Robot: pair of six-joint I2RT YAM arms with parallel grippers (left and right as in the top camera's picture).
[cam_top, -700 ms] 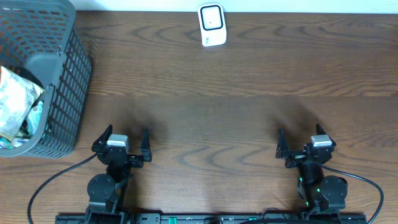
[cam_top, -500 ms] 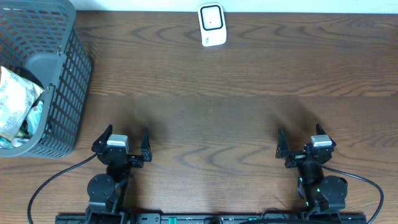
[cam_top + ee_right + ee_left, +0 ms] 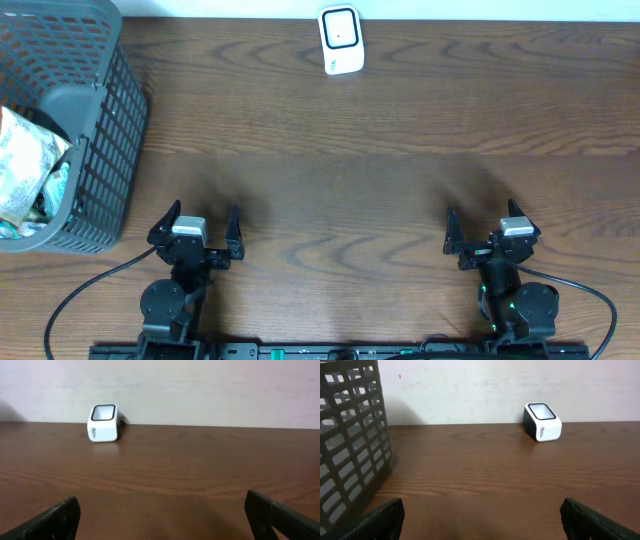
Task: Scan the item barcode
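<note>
Crinkled pale packet (image 3: 20, 160) sits in the dark grey plastic mesh basket (image 3: 110, 120), far left, not yet picked. Left hand (image 3: 204, 212) rests released. The white box scanner (image 3: 340, 40) at the table's (image 3: 330, 180) back edge faces both hands, presumably to read presented barcodes. Right hand (image 3: 482, 214) is released too.

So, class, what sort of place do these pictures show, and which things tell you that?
Probably a robot test bench staged as a shop checkout: a small white barcode scanner stands at the far edge of the wooden table, and a grey shopping basket holds packaged goods.
</note>
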